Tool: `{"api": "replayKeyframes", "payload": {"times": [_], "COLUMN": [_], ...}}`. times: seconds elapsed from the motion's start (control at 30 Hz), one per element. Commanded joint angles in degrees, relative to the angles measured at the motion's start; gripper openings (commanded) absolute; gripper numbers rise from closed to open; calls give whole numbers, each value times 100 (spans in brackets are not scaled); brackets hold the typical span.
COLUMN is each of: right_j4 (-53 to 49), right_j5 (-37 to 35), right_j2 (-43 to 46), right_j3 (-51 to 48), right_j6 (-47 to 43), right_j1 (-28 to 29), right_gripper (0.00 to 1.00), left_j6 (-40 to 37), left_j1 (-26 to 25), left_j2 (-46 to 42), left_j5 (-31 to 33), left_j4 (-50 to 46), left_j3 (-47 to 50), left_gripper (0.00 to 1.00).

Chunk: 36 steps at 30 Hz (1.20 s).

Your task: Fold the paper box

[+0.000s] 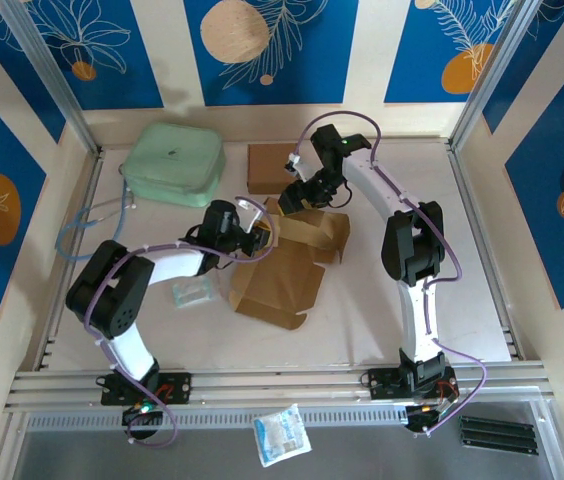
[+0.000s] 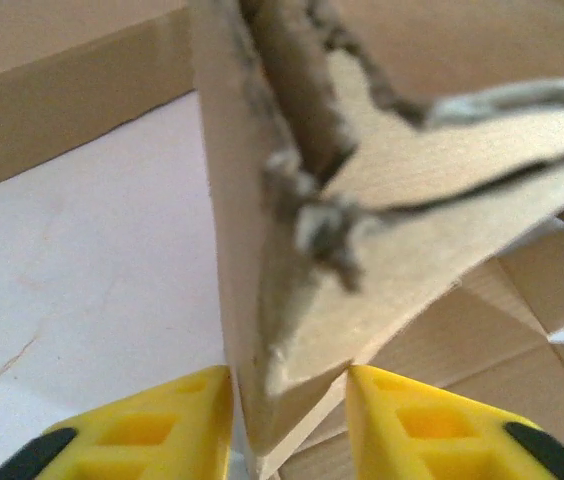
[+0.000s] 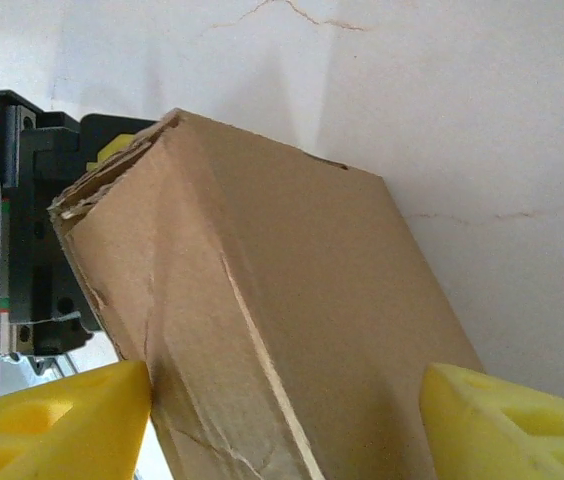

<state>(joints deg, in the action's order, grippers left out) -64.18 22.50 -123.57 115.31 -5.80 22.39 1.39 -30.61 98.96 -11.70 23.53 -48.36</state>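
Both claws are gripping the box's far end

The box (image 1: pixel 280 288) is lying mid-table (image 1: pixel 412 310), running back toward the bases. The left claw (image 1: pixel 249 228) is pinching an upright flap (image 2: pixel 292 250), and the right claw (image 1: pixel 300 197) is clamping the folded wall just beside it.

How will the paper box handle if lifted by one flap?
Likely floppy: the paper box is creased card with panels splayed open. Probably light, being so thin. The frayed edge in the left gripper may tear further.
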Motion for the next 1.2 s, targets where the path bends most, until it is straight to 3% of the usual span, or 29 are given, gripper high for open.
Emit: {"api": "replayKeyframes", "payload": {"times": [0.0, 0.07, 0.13, 0.5, 0.77, 0.9, 1.0, 1.17], "right_j4": [-187, -191, -229, -347, -306, -304, -358, -373], "right_j5": [340, 362, 400, 510, 506, 496, 436, 398], "right_j2": [-14, -12, -38, -132, -177, -190, -189, -159], "right_j3": [192, 215, 275, 382, 344, 323, 335, 352], "right_j6": [33, 42, 50, 70, 121, 106, 71, 72], "right_j1": [11, 4, -2, -33, -6, 15, 11, -13], "right_gripper": [72, 72, 72, 72, 72, 72, 72, 72], "left_j6": [-30, -31, -28, 40, 318, 331, 218, 2], "left_j1": [-149, -182, -190, -195, -448, -529, -529, -507], "left_j2": [141, 148, 150, 325, 488, 546, 470, 185], "left_j5": [497, 507, 503, 683, 1833, 1705, 1457, 1575], "left_j4": [404, 535, 619, 495, 253, 410, 442, 308], "left_j3": [88, 122, 134, -92, -209, -227, -278, -297], "left_gripper": [45, 52, 50, 22, 3, 4, 20, 24]}}
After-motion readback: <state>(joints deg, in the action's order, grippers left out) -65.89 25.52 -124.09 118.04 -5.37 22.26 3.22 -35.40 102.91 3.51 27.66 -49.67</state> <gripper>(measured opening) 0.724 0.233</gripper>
